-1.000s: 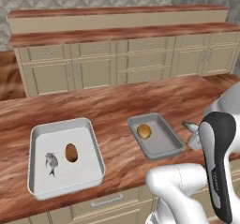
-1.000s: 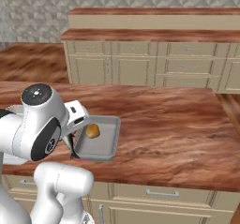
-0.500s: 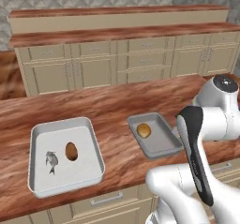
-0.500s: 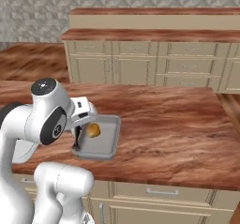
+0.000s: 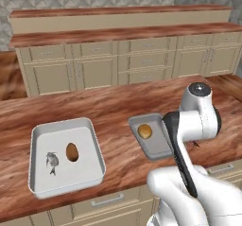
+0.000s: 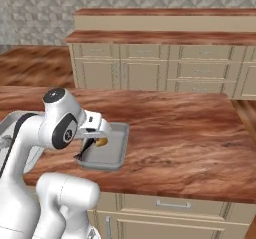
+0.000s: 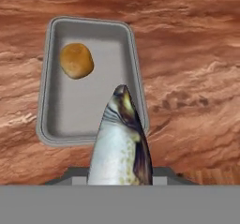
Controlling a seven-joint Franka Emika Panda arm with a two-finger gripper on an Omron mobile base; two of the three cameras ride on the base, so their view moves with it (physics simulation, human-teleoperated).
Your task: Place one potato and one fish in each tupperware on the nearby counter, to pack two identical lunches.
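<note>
hand view puts a fish (image 7: 123, 143) nearest of all, rising nose-up from between the finger tips; the gripper (image 6: 86, 148) is clenched on it, pinching it low on the body. the fish hangs over the near rim of the smaller tupperware (image 7: 47, 78), above the counter (image 7: 187, 54) and not yet down inside the tray. one potato (image 7: 76, 60) already lies in that tray, toward its far end, well apart from the fish.

in the left base view the larger tupperware (image 5: 61, 186) sits to the left on the same counter with a second potato (image 5: 72, 152) and a second fish (image 5: 52, 160) lying side by side in it, so that lunch looks packed. the smaller tray (image 5: 152, 150) holds its potato (image 5: 144, 131) and nothing else.

by my reading the task is most of the way through: three of the four items are placed, and what is left is lowering the held fish into the free part of the small tray beside the potato and letting go.

beyond the counter stands a row of beige cabinets (image 5: 94, 71) under a raised shelf.
</note>
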